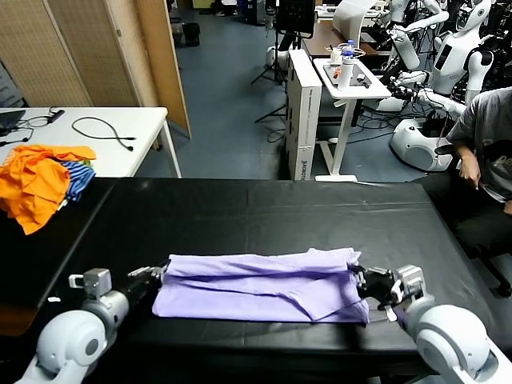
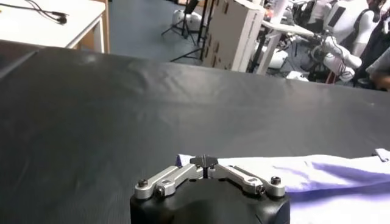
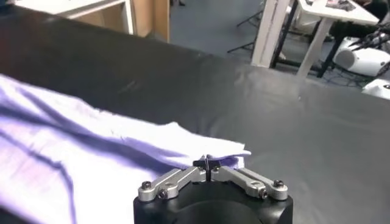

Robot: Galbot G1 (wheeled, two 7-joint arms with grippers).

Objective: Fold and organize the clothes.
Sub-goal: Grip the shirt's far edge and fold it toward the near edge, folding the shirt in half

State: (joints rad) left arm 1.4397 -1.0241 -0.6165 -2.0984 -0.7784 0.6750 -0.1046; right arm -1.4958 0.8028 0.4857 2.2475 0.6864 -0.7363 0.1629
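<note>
On black table: T-shirt long axis left-right; both end effectors clenched on ends.

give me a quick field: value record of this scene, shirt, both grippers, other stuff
shirt: pale lavender cotton T-shirt, folded into a long band, flat on the black table
left gripper: shut on the shirt's left end
right gripper: shut on the shirt's right end
other clothes: orange and blue-striped heap, far left, apart from the shirt
</note>
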